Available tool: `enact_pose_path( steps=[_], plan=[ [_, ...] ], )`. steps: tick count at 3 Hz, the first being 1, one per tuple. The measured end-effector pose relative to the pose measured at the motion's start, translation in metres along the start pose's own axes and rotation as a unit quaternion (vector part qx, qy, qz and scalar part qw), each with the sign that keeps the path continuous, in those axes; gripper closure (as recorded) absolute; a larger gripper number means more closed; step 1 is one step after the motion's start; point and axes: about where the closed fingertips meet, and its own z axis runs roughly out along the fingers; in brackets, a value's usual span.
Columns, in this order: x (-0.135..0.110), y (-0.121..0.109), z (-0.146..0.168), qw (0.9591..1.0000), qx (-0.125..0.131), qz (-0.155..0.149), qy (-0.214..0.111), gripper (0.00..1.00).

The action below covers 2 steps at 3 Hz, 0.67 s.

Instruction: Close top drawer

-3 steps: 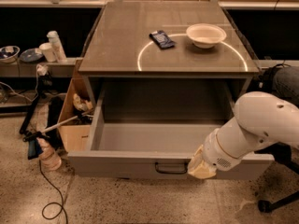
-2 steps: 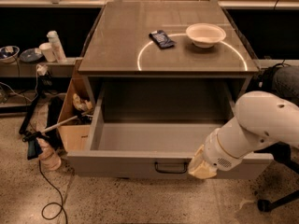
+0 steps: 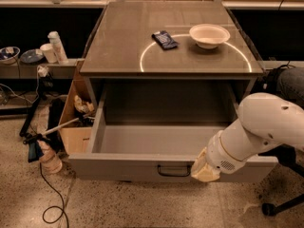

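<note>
The top drawer is a wide, deep grey metal drawer, pulled far out of the cabinet and empty inside. Its front panel faces me with a small dark loop handle at the centre. My gripper is at the end of the white arm, which comes in from the right. It rests against the drawer's front panel, just right of the handle. Its cream-coloured tip is the fingers.
The cabinet top holds a white bowl and a dark snack packet on a white ring mark. A cardboard box, cables and a cleaning tool lie left of the drawer. A chair base stands at right.
</note>
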Motion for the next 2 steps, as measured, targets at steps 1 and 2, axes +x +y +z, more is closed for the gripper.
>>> enact_pose_path(
  steps=[1, 2],
  plan=[
    [0.0000, 0.0000, 0.0000, 1.0000, 0.000, 0.000, 0.000, 0.38],
    [0.0000, 0.0000, 0.0000, 1.0000, 0.000, 0.000, 0.000, 0.15]
  ],
)
